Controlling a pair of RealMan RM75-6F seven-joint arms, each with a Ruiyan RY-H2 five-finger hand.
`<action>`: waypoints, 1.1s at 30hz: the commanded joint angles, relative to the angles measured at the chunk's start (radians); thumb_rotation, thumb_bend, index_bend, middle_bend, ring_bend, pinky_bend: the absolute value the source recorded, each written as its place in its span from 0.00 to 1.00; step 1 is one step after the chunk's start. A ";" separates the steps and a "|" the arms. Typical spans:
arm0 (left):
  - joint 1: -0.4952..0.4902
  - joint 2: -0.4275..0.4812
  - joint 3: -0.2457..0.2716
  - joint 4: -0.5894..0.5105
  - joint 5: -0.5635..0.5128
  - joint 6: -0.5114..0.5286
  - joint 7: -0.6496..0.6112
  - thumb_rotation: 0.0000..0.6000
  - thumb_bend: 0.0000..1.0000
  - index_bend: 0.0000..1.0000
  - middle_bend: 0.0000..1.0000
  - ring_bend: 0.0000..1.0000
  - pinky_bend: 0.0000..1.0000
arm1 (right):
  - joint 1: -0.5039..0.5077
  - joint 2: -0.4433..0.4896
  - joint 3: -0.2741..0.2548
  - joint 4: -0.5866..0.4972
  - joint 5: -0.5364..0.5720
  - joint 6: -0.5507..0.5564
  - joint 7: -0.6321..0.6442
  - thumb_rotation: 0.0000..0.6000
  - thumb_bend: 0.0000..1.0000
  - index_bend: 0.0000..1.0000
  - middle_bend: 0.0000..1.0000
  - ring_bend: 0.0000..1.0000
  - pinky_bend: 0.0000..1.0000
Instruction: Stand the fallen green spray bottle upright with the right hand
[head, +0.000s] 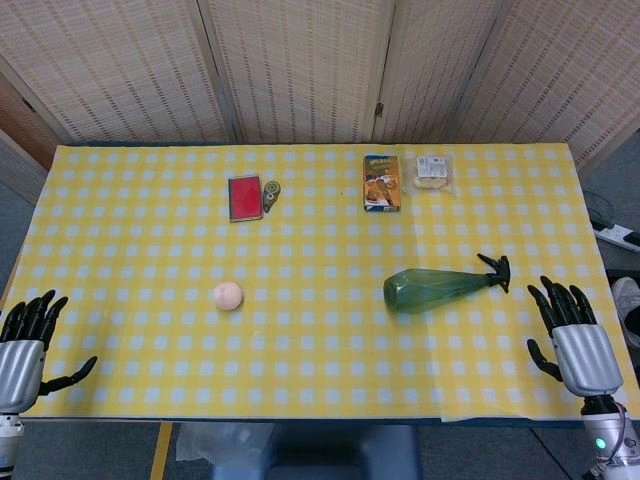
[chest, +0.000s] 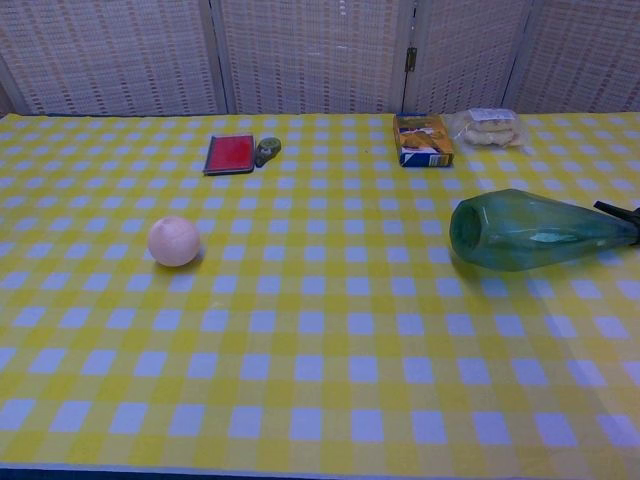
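Green spray bottle (head: 440, 288) lies on its side near the right hand (head: 577, 342), whose fingers (head: 560, 303) spread wide, empty; the left hand (head: 24, 348) likewise.

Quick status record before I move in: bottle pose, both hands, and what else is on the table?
green spray bottle: lying on its side, base toward table centre, black spray head toward the right hand
right hand: open, fingers spread, at the table's right edge, apart from the bottle
left hand: open, at the left edge, holding nothing
table: yellow checked cloth
other items: pale ball left of centre; red case with a small green object beside it; snack box; clear food bag
task state: bottle not yet upright
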 joint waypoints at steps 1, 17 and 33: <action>0.001 -0.001 -0.001 -0.001 -0.002 0.001 0.004 0.52 0.26 0.00 0.05 0.02 0.01 | 0.000 0.003 -0.001 -0.002 0.000 -0.001 0.003 1.00 0.44 0.00 0.00 0.00 0.00; -0.009 0.011 -0.003 -0.001 -0.004 -0.018 -0.044 0.53 0.26 0.00 0.05 0.03 0.01 | 0.066 0.097 0.010 0.010 0.082 -0.163 -0.059 1.00 0.44 0.00 0.00 0.00 0.00; -0.008 0.017 -0.009 0.005 -0.001 -0.006 -0.084 0.53 0.26 0.00 0.05 0.03 0.01 | 0.273 0.229 -0.027 -0.069 0.195 -0.612 -0.089 1.00 0.46 0.13 0.19 0.15 0.00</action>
